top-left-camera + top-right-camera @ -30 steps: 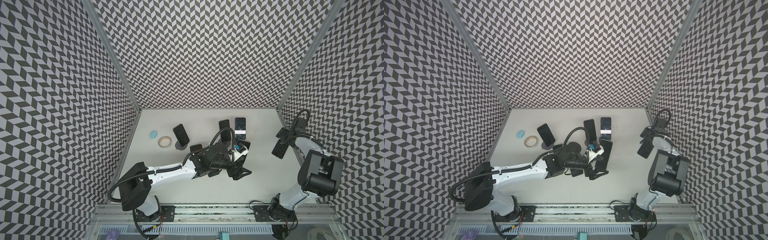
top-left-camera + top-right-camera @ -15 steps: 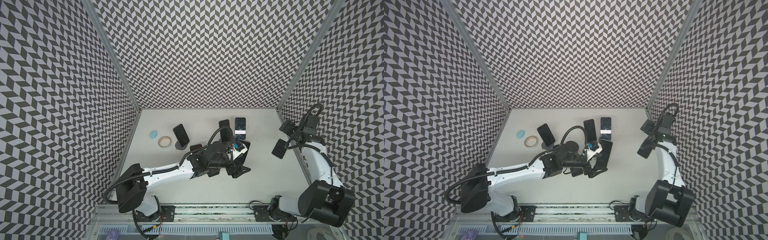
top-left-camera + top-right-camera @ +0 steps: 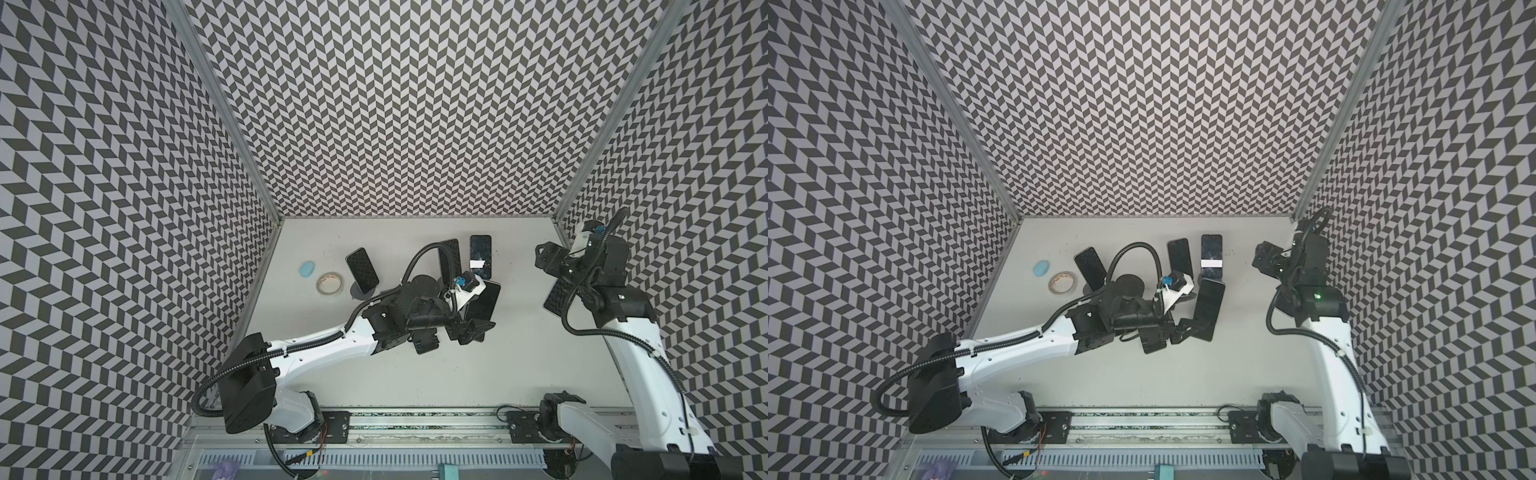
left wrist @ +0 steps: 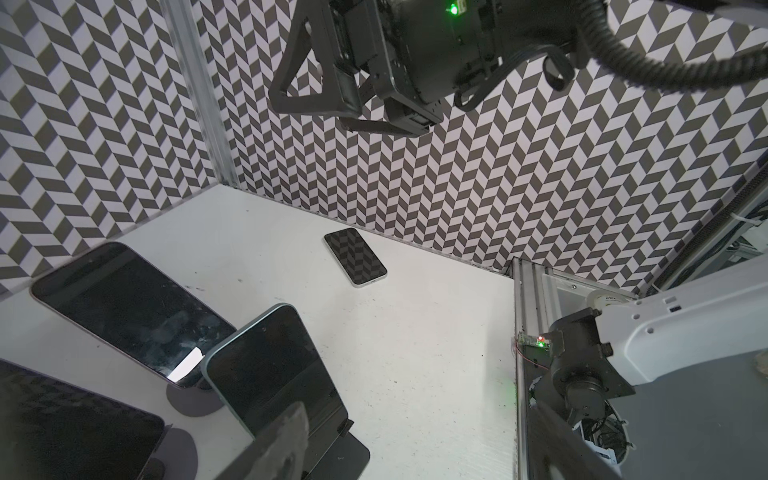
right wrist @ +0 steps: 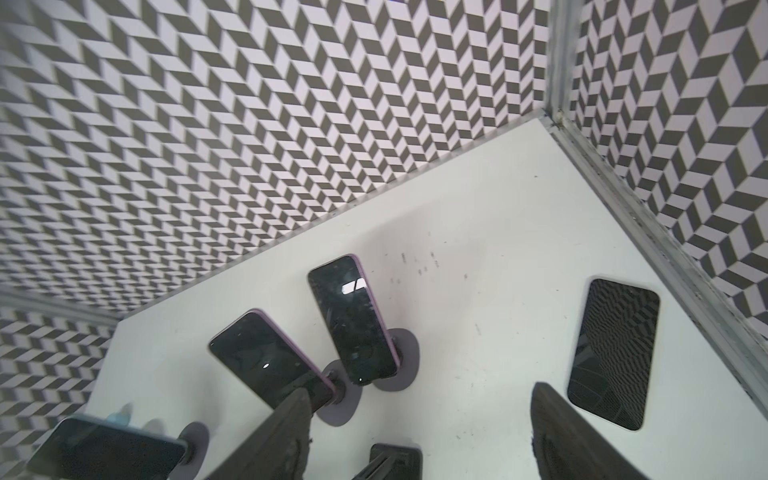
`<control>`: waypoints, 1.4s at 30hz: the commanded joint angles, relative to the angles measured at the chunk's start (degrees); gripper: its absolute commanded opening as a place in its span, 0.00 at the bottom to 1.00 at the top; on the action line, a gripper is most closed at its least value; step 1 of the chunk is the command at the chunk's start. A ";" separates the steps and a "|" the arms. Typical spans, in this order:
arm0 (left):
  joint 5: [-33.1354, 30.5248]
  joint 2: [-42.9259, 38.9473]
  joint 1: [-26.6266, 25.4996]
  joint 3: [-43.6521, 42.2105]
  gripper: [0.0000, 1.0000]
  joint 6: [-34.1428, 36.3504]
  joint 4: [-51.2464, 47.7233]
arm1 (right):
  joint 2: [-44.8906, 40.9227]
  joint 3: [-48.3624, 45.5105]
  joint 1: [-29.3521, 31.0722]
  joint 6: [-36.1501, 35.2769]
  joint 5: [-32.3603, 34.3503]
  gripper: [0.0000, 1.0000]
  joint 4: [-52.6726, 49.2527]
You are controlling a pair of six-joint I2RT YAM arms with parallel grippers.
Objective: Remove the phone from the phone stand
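Note:
A phone point(image 4: 274, 365) with a pale blue rim leans on a black phone stand point(image 4: 347, 451); in a top view it stands mid-table point(image 3: 484, 301). My left gripper point(image 3: 451, 336) is open right beside it. In the left wrist view one finger point(image 4: 282, 444) overlaps the phone's lower screen and the gap holds only bare table. My right gripper point(image 3: 548, 259) hangs open and empty, raised near the back right corner, above a phone point(image 3: 559, 297) lying flat by the right wall.
Three more phones lean on round grey bases: one at the left point(image 3: 361, 270), two at the back point(image 3: 451, 257) point(image 3: 481, 255). A blue oval point(image 3: 307, 270) and a tape ring point(image 3: 330, 282) lie at the left. Patterned walls close three sides.
My right arm has lifted and swung up away from the flat phone by the wall, and its jaws have narrowed somewhat. My left gripper has risen a little and drawn back left from the phone on the black stand.

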 commanded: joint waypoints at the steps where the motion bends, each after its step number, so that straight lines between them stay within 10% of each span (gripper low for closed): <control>1: -1.23 -2.04 0.13 -0.47 0.83 1.69 0.19 | -2.47 0.46 2.79 1.71 1.01 0.80 -0.71; 35: -5.96 -6.75 2.66 -2.07 0.78 -0.17 1.26 | -2.00 1.95 34.40 13.26 13.11 0.73 -1.15; 42: -15.25 -6.74 2.86 -2.14 0.79 4.79 -0.94 | -1.06 -2.30 35.10 8.31 9.05 0.75 4.53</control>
